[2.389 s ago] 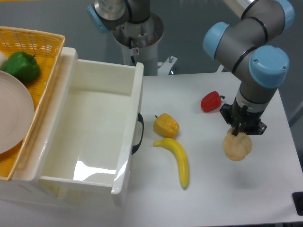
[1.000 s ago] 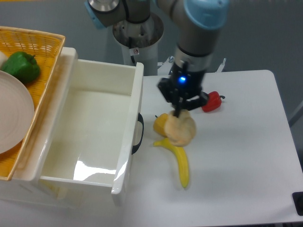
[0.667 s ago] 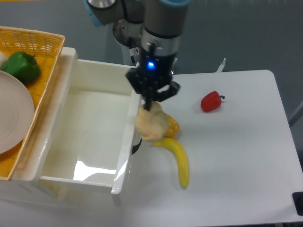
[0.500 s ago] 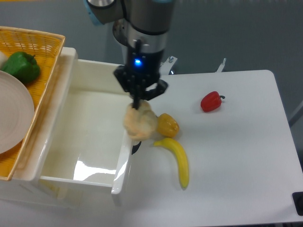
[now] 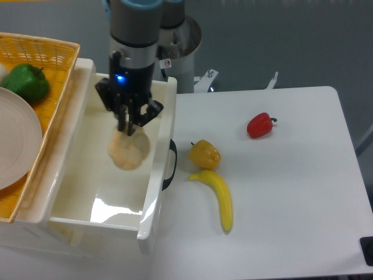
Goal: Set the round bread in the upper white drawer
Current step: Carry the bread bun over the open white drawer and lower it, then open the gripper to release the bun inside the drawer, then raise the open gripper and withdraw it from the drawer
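My two-finger gripper [image 5: 127, 129], letting go of the pale lumpy round bread [image 5: 127, 150], has crossed from the table to above the glossy white upper drawer [image 5: 156, 186].

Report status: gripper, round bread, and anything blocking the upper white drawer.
Gripper letting go of round bread. Bread is inside the upper white drawer outline, being released. Drawer floor bare below it; nothing in the way.

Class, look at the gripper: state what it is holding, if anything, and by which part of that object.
The gripper is letting go of the round bread at its top, above the inside of the upper white drawer.
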Controlling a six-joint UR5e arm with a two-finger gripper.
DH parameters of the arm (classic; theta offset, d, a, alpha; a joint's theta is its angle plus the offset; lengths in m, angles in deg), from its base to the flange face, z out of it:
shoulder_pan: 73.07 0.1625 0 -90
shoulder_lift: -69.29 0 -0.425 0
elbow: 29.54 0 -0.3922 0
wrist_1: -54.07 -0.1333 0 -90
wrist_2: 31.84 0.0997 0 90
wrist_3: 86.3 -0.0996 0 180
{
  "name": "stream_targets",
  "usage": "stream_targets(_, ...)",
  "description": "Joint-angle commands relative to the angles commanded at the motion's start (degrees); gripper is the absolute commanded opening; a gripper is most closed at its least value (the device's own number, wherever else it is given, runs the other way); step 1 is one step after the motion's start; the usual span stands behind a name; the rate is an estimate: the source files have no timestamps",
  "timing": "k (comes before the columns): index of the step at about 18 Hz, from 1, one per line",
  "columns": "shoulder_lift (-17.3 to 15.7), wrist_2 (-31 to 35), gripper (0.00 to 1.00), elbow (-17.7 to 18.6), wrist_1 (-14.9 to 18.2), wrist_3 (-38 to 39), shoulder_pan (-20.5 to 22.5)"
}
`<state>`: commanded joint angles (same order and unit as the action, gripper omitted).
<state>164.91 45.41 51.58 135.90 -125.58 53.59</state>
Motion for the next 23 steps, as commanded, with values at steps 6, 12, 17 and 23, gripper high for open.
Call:
stream_targets(6, -0.4, 3.6, 1.0, 0.1, -0.2, -2.0, -0.8)
stream_targets(12, -0.4, 7.3, 1.0, 0.2, 0.4, -2.5, 1.4)
stream_targets(17, 0.3, 7.5, 1.0, 0.3, 0.8, -8.5, 7.4)
stream_targets(23, 2.8, 9.1, 1.0, 0.4, 1.1, -20.6, 15.4)
